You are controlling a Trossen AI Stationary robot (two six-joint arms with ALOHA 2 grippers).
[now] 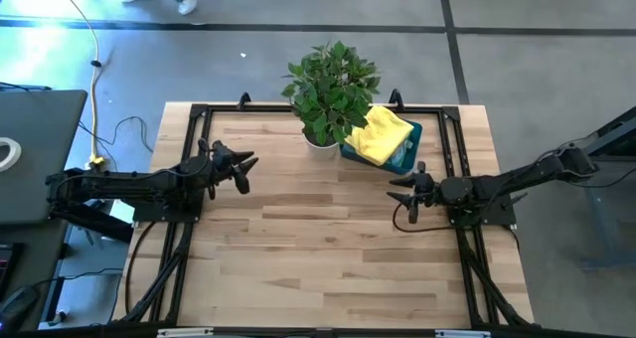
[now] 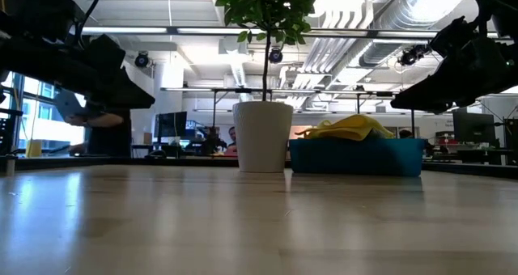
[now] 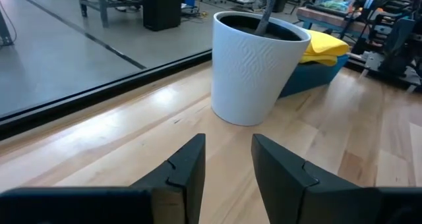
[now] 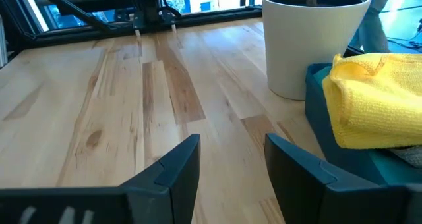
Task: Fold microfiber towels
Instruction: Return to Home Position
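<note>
A yellow microfiber towel lies bunched on top of a teal bin at the table's far side, right of a potted plant; more cloth shows beneath it in the right wrist view. It also shows in the low view and the left wrist view. My left gripper hovers open above the table's left part, pointing toward the plant. My right gripper hovers open at the right, just near of the bin. Both hold nothing.
A leafy plant in a white pot stands at the far middle, touching or close beside the bin. A black frame borders the wooden table. Bare wood stretches between the arms and toward the near edge.
</note>
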